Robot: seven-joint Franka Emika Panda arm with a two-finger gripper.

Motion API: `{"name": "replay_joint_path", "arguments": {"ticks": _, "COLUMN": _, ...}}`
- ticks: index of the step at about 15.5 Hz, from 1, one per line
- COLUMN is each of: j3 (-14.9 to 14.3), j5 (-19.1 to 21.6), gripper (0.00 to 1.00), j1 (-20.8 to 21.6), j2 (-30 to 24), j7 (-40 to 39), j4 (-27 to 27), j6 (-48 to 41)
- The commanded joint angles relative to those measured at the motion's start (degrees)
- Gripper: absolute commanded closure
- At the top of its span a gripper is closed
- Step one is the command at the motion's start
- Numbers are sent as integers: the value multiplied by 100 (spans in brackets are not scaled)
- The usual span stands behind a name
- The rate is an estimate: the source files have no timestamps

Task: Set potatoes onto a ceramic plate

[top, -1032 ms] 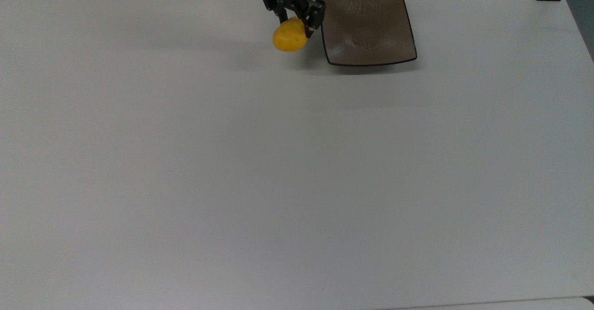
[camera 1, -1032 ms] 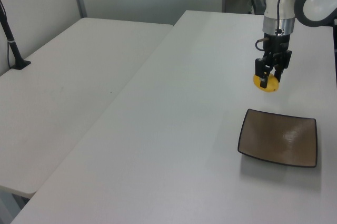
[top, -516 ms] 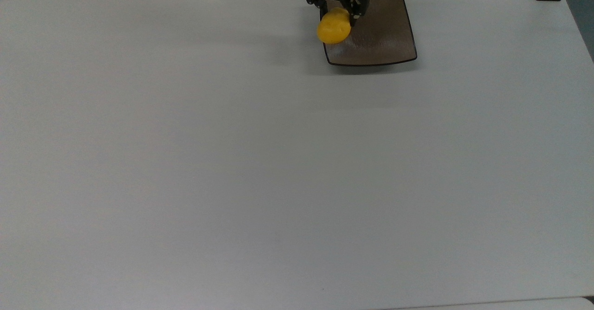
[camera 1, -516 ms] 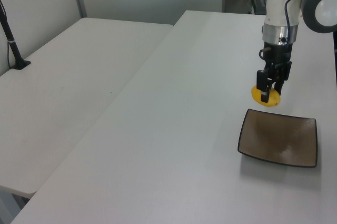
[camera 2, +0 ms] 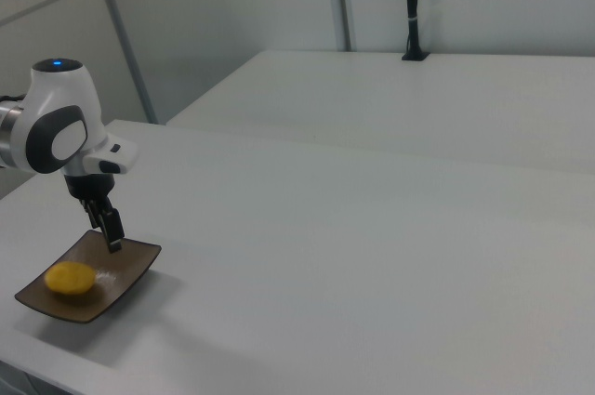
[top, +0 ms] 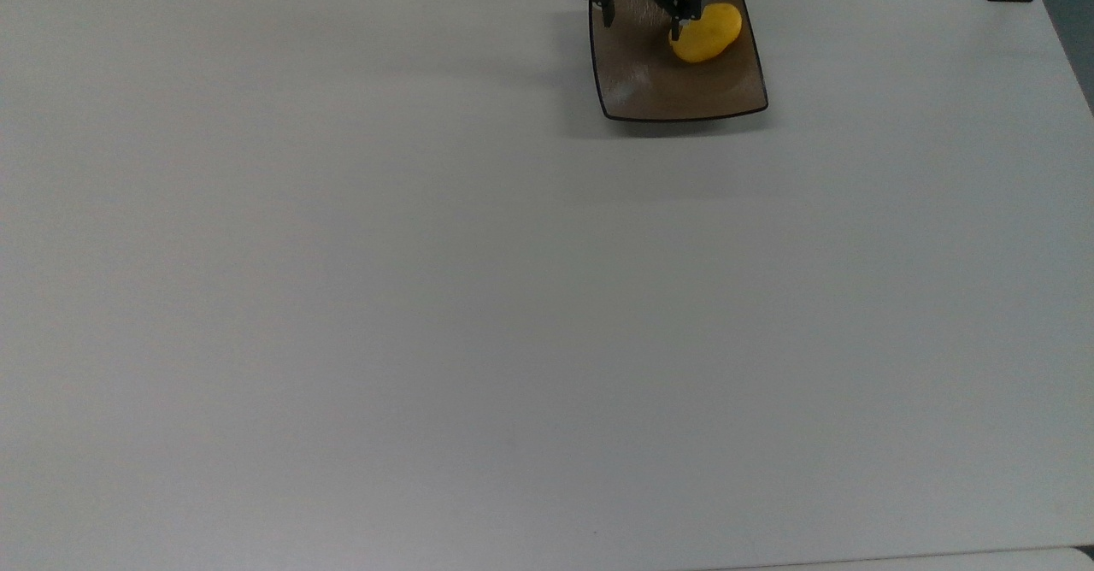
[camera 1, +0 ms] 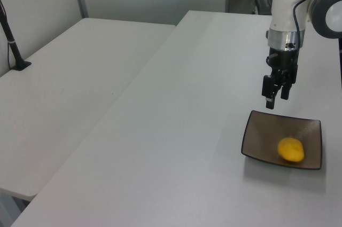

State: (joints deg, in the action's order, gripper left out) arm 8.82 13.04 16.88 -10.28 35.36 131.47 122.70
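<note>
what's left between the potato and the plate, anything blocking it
Nothing visible. The potato already lies on the ceramic plate, toward the top view's right side. The gripper hangs open above the plate, apart from the potato, and the table around holds nothing else nearby.

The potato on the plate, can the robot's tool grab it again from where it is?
Probably yes. The potato lies bare on the ceramic plate with nothing over it, and the open tool hangs just above the plate's other side, so a short move sideways and down should do.

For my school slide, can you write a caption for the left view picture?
A yellow potato rests on a brown square plate while the robot's open gripper hangs above the plate's far edge.
</note>
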Motion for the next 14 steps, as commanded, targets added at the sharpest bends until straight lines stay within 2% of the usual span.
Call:
{"name": "replay_joint_path", "arguments": {"ticks": 1, "j3": -29, "j5": 102, "gripper": 10, "j1": -18, "j2": -9, "j7": -3, "j4": -104, "j6": -263}}
{"name": "replay_joint_path", "arguments": {"ticks": 5, "j3": -29, "j5": -64, "gripper": 0, "j1": -88, "j2": -36, "j7": -379, "j4": -454, "j6": -1026}}
{"name": "replay_joint_path", "arguments": {"ticks": 8, "j3": 32, "j5": -616, "gripper": 0, "j1": -123, "j2": -97, "j7": -1660, "j4": -701, "j6": -1476}}
{"name": "replay_joint_path", "arguments": {"ticks": 12, "j3": 41, "j5": -1145, "gripper": 0, "j1": -526, "j2": -115, "j7": -2549, "j4": -886, "j6": -1459}}
{"name": "replay_joint_path", "arguments": {"ticks": 14, "j3": 41, "j5": -1278, "gripper": 0, "j1": -912, "j2": -97, "j7": -3104, "j4": -947, "j6": -1450}}
